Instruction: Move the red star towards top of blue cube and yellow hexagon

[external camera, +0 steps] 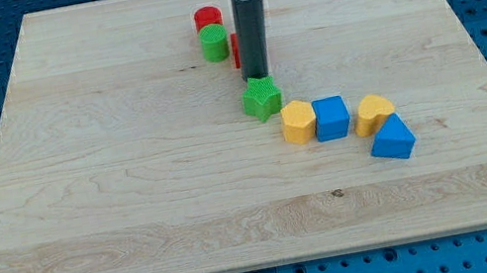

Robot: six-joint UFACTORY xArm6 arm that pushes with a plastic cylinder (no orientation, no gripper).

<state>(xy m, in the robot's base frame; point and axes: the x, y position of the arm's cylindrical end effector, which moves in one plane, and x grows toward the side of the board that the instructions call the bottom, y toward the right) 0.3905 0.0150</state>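
Red star [235,49]: mostly hidden behind our rod, just left of it. Tip [258,77] bare, clamping nothing. Likely light, rigid, slides easily; push its flat side towards cube [331,118] and hexagon [298,122].

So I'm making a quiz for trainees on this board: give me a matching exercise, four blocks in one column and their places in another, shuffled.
Blocks:
1. red cylinder
2. green star
3. blue cube
4. blue triangular block

Places:
A. between the yellow hexagon and the yellow heart
B. just below my tip
C. farthest toward the view's right and bottom
D. nearest the view's top, just above the green cylinder

Pairs: 1-D, 2-B, 3-A, 4-C
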